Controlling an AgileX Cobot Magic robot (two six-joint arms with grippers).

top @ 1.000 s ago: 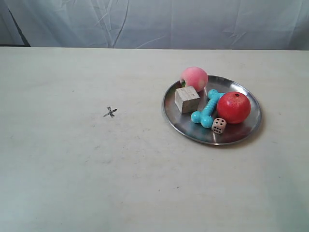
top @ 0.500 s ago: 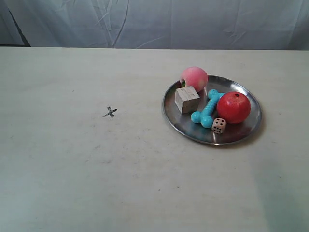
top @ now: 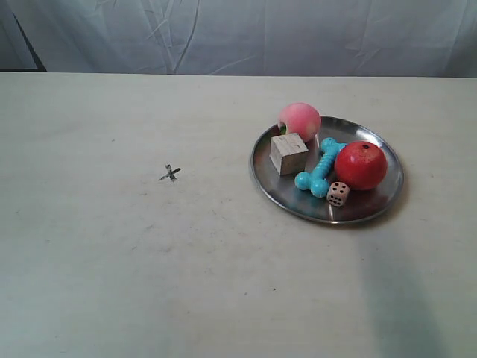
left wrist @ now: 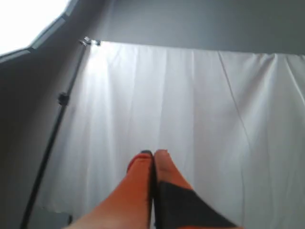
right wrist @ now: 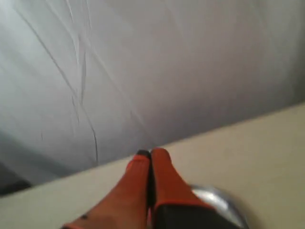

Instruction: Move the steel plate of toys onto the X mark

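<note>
The steel plate point(top: 380, 201) rests on the table at the exterior view's right. On it lie a pink peach point(top: 299, 120), a red apple point(top: 361, 165), a pale wooden cube point(top: 288, 153), a turquoise dog-bone point(top: 320, 167) and a small die point(top: 337, 194). The X mark point(top: 170, 173) is drawn on the table well to the plate's left. No arm shows in the exterior view. My left gripper point(left wrist: 153, 153) is shut and empty, facing the white curtain. My right gripper point(right wrist: 150, 152) is shut and empty above the table, with the steel plate's rim point(right wrist: 221, 200) just beyond its fingers.
A cream table point(top: 149, 261) fills the exterior view, backed by a white curtain point(top: 238, 33). A faint shadow point(top: 395, 298) lies on the table below the plate. In the left wrist view a dark stand pole point(left wrist: 52, 138) runs beside the curtain.
The plate, toys and X mark have not moved. The shadow at the table's lower right has shifted leftward, toward the plate.
</note>
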